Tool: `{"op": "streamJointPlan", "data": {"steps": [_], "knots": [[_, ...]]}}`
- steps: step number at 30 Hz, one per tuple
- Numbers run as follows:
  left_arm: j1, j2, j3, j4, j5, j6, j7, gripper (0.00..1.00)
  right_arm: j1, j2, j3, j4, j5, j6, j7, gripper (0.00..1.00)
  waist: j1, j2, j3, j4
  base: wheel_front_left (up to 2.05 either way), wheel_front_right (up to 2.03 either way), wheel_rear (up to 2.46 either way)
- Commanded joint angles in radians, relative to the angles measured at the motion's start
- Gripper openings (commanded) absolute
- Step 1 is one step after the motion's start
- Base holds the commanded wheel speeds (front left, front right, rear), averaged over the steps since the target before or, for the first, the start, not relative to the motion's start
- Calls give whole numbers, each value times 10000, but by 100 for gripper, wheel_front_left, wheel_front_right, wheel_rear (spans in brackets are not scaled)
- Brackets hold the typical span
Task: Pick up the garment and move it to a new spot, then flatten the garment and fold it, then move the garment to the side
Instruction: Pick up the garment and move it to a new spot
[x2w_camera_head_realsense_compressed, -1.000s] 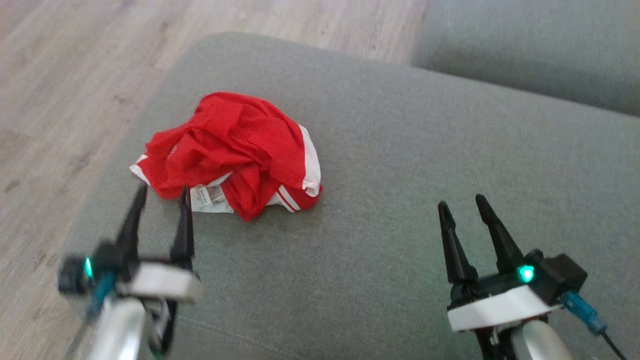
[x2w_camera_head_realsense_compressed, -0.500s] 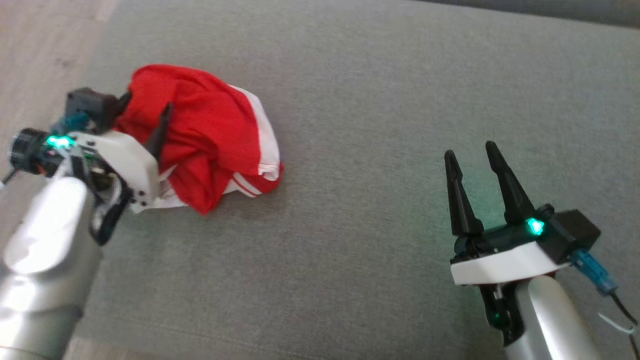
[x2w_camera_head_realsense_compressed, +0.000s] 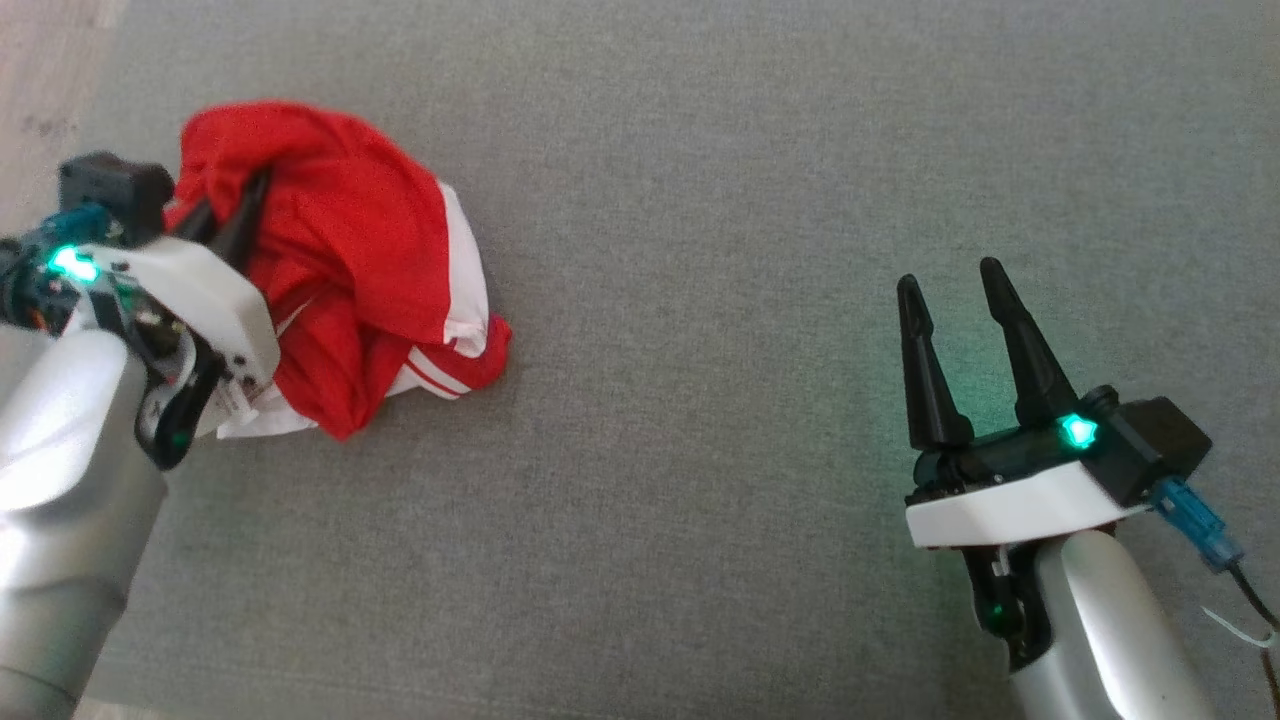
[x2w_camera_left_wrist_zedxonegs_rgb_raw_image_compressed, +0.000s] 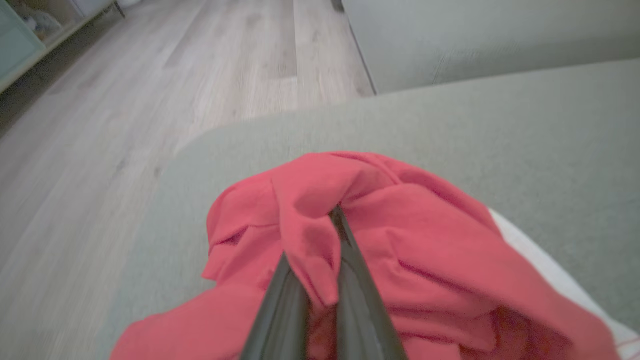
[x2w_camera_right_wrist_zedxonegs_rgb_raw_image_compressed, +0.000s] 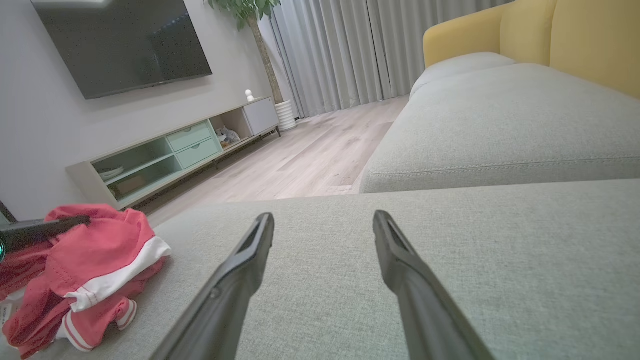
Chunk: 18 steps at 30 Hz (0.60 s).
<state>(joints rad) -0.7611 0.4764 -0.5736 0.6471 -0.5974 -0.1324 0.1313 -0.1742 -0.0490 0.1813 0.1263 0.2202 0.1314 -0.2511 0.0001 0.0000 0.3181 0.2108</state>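
A red garment (x2w_camera_head_realsense_compressed: 370, 250) with white side stripes lies crumpled near the left edge of a grey fabric sofa cushion (x2w_camera_head_realsense_compressed: 700, 450). The left gripper (x2w_camera_left_wrist_zedxonegs_rgb_raw_image_compressed: 334, 220) is closed on it, its two dark fingers pinching a raised fold of red cloth at the top of the heap, while the rest of the garment lies on the cushion. The right gripper (x2w_camera_head_realsense_compressed: 950, 275) is well apart from the garment on the right side, just above bare cushion, with its fingers spread and nothing between them. In the right wrist view, a long low cabinet (x2w_camera_right_wrist_zedxonegs_rgb_raw_image_compressed: 165, 155) stands against a pale wall. Its open compartments hold a few small things: pale dishes, it seems, in the left one, and something too small to identify in another. Two green drawers (x2w_camera_right_wrist_zedxonegs_rgb_raw_image_compressed: 195, 145) sit between the compartments, and a small white figure (x2w_camera_right_wrist_zedxonegs_rgb_raw_image_compressed: 248, 95) stands on top. A dark television (x2w_camera_right_wrist_zedxonegs_rgb_raw_image_compressed: 125, 45) hangs above the cabinet. Beyond it, a white pot (x2w_camera_right_wrist_zedxonegs_rgb_raw_image_compressed: 286, 115) holds a tall leafy plant (x2w_camera_right_wrist_zedxonegs_rgb_raw_image_compressed: 250, 20) beside grey floor-length curtains (x2w_camera_right_wrist_zedxonegs_rgb_raw_image_compressed: 350, 50). A second grey cushion (x2w_camera_right_wrist_zedxonegs_rgb_raw_image_compressed: 500, 120) with a yellow backrest (x2w_camera_right_wrist_zedxonegs_rgb_raw_image_compressed: 550, 35) adjoins the first. The floor (x2w_camera_left_wrist_zedxonegs_rgb_raw_image_compressed: 125, 100) is light wood planks.
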Motion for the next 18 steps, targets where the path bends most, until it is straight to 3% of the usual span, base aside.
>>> {"op": "streamJointPlan", "data": {"steps": [1, 5, 10, 18], "knots": [[-653, 625, 439, -377, -95, 18, -436, 0, -130, -12, 199, -247, 50, -7, -107, 100, -1, 0, -168, 13, 0, 0, 0], [-790, 514, 987, -1085, -592, 37, -1658, 0, 43, -12, 78, -136, 102, -7, -107, 100, -1, 0, -646, 66, 0, 0, 0], [-310, 84, 1668, -2950, -1011, 609, -2971, 0, 289, -12, -189, -95, 238, -7, -107, 100, -1, 0, -1311, 72, 0, 0, 0], [1049, -378, 1544, -5785, -1419, 1635, -2451, 0, 396, -12, -196, -224, 382, -7, -107, 100, -1, 0, -1656, -654, 0, 0, 0]]}}
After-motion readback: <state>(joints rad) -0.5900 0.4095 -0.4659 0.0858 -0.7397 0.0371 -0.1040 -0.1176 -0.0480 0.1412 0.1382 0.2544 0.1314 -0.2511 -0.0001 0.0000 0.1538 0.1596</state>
